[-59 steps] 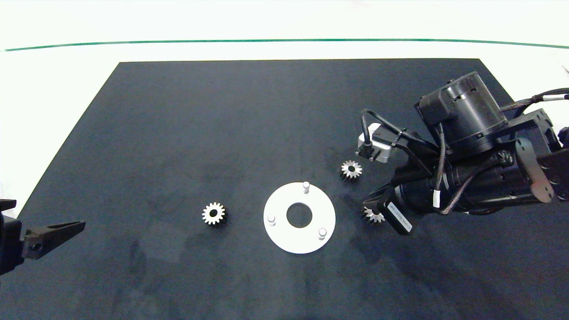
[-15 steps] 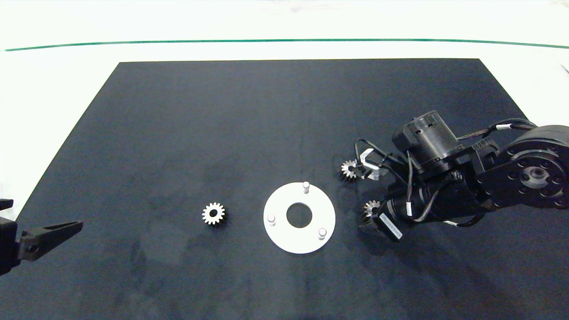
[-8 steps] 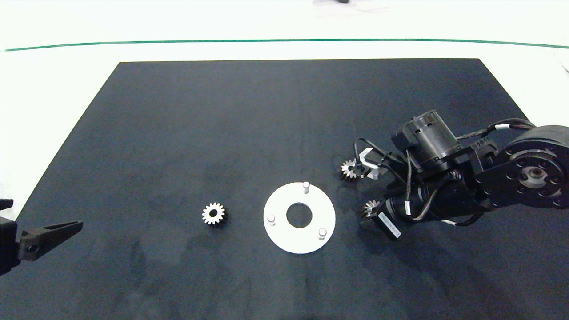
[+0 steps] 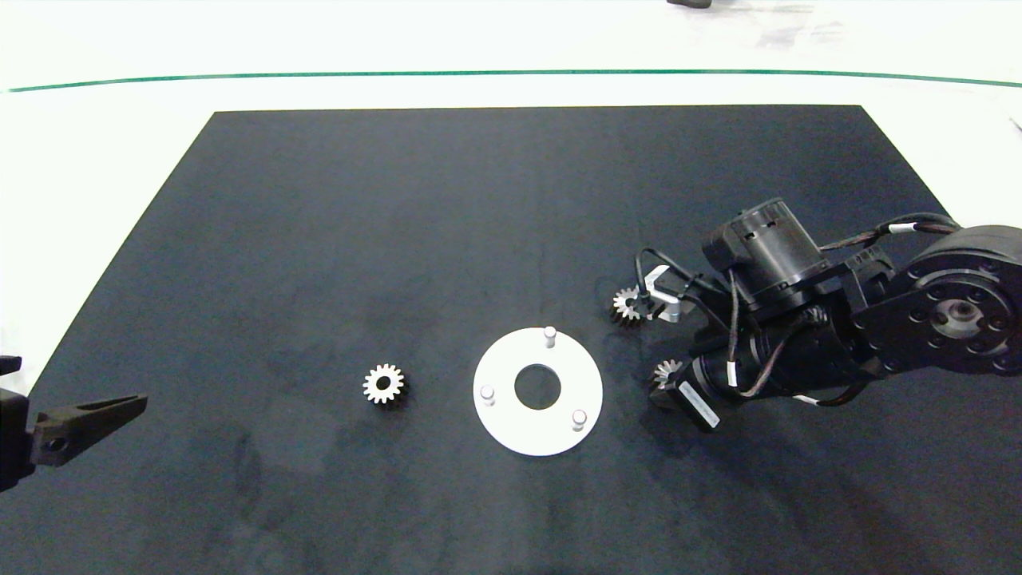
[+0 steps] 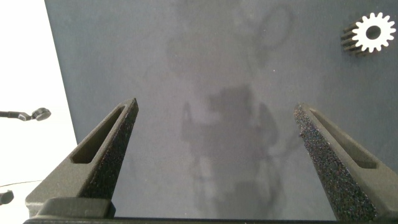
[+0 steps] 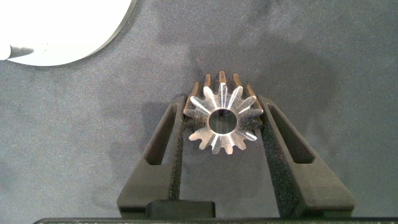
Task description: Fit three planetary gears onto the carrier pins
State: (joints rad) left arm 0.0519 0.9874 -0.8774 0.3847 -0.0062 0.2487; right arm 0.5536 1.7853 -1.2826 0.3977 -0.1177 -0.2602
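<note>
The 3 planetary gears (image 4: pixel 384 384) are looking like shiny silver metal. The white disc (image 4: pixel 537 426) is looking smooth and matt, like plastic. The dark mat (image 4: pixel 447 216) is looking soft and dull. The right gripper's pads (image 6: pixel 176 163) are looking rough, like foam.

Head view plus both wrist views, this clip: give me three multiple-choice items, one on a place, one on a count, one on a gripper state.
1. Where does the silver toothed gear nearest the left gripper lie?
A. On the black mat, apart from the flat white ring-shaped disc
B. On a pin
C. In the disc's hole

2. How many short white pins carry a gear?
A. Three
B. One
C. None

3. What is the right gripper doing?
A. Hanging open over the disc
B. Closed on a gear
C. Out of sight

Key: 1 A, it sits on mat clear of the disc. 2 C, all three pins stand bare. 3 B, both fingers press its teeth.
</note>
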